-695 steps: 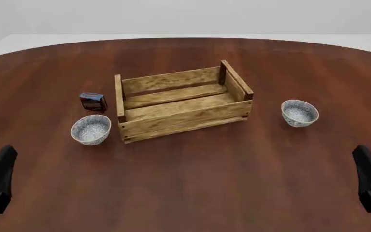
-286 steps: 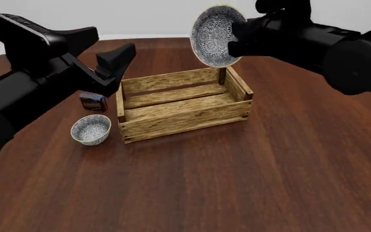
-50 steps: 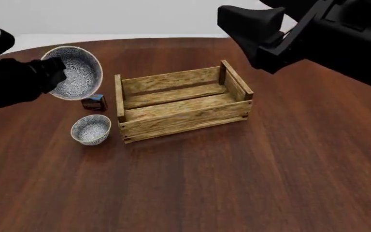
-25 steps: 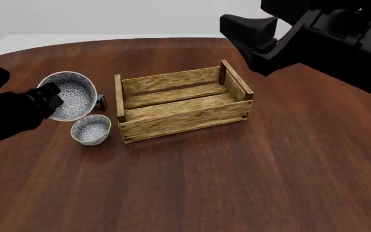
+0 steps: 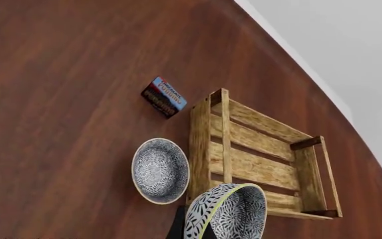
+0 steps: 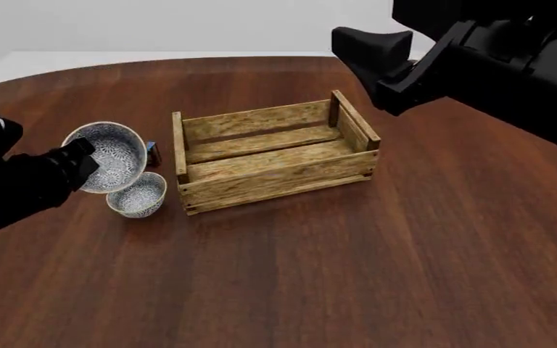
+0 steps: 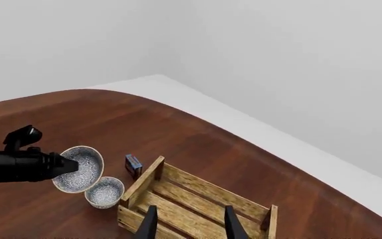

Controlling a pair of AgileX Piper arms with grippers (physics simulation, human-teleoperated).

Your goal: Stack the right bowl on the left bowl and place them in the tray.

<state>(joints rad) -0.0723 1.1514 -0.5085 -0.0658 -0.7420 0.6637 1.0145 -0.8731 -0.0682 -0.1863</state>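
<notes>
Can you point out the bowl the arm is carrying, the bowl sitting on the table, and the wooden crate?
Carried bowl [image 6: 112,157], front view, on its patterned inside.
Resting bowl [image 6: 137,193], front view, on its patterned inside.
Wooden crate [image 6: 276,177], front view, on its near side wall.

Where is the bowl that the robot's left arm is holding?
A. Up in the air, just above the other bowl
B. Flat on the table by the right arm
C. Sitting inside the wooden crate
A. In the front view the held bowl is tilted in the left gripper, above the other bowl, which sits on the table beside the tray.
</notes>
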